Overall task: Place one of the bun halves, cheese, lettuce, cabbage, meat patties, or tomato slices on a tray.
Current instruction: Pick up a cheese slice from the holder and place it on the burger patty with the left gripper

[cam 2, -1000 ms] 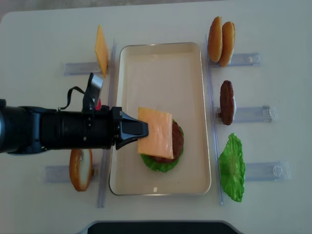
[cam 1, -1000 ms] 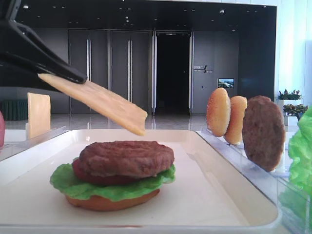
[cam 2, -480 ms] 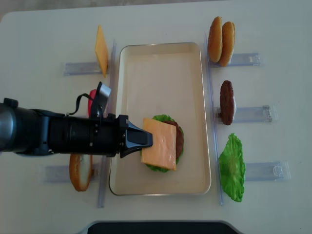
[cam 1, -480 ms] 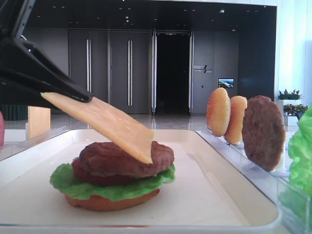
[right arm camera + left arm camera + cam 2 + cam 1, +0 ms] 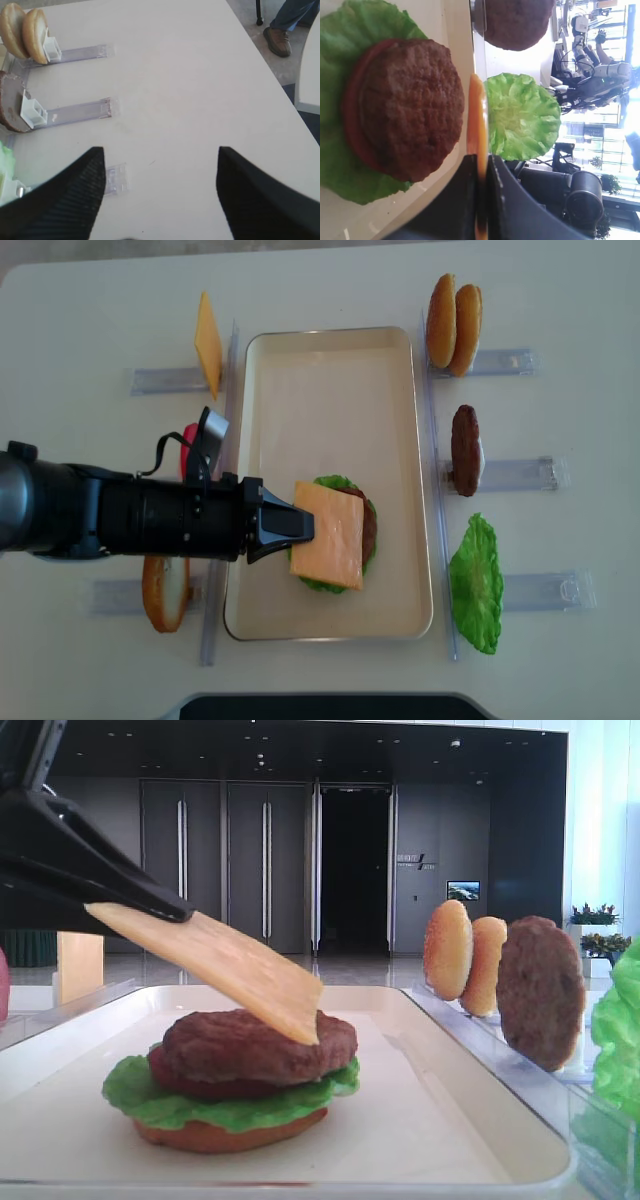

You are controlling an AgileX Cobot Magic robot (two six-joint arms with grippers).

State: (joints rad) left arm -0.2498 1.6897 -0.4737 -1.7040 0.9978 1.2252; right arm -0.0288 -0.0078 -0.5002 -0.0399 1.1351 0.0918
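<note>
One slice of cheese (image 5: 215, 965) slants down from the upper left of the high exterior view, pinched at its high end by the left gripper (image 5: 150, 905), its low corner at the top of the meat patty (image 5: 258, 1045) stacked over lettuce (image 5: 225, 1100) and a bun half (image 5: 230, 1132) on the tray (image 5: 440, 1120); at right, two upright bun halves (image 5: 465, 955) and a spare patty (image 5: 540, 990) stand beside the tray. In the right wrist view, the right gripper (image 5: 160, 192) fills the bottom edge with its fingers spread wide and nothing between them, over bare table (image 5: 175, 85), with clear holder racks (image 5: 75, 112) at the left. In the left wrist view, the dark jaws at the bottom centre are clamped on the cheese, seen edge-on, just right of the patty. In the overhead view, the arm reaches in from the left, and the cheese covers most of the stack in the tray's lower half; a second cheese slice (image 5: 207, 340) stands at the upper left, outside the tray.
</note>
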